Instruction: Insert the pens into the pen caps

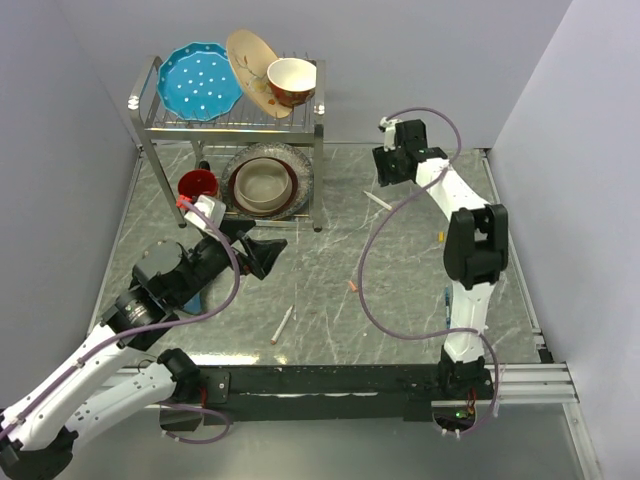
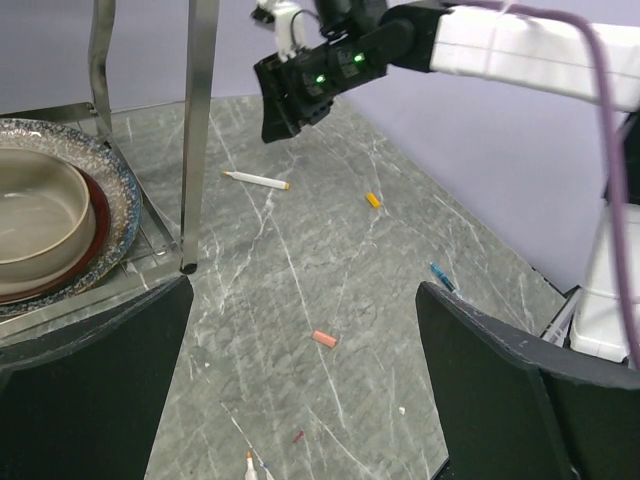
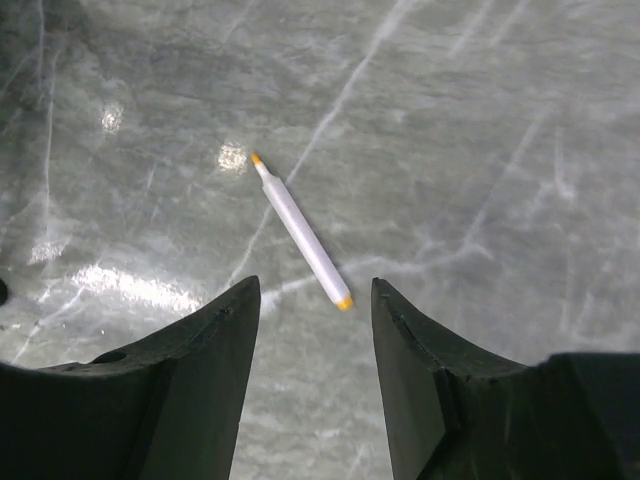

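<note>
Plainly, the right gripper (image 3: 315,287) has its two dark fingers parted and grips nothing. It hangs over the far right part of the table (image 1: 320,235), looking down on a white pen (image 3: 300,232) that lies flat on the marble. That pen shows orange-yellow at both ends. In the wrist view its nearer end sits in line with the gap between the fingers and is touched by neither.

The left gripper (image 2: 305,290) stands spread wide and holds nothing. It is poised above the table just beside the front leg of the dish rack (image 1: 318,130).

Ahead of the left gripper a small salmon-orange cap (image 2: 324,338) lies alone on the marble near the table's middle. A yellow-orange cap (image 2: 373,200) rests farther off toward the right arm, well apart from the first.

A dark blue pen (image 2: 440,276) lies close to the right arm. A second white pen (image 1: 282,325) lies slantwise toward the near edge, between the two arms. Each pen lies apart from both caps.

The rack's lower shelf carries a stack of bowls (image 1: 262,183), and a blue plate (image 1: 198,82) leans on its top shelf
</note>
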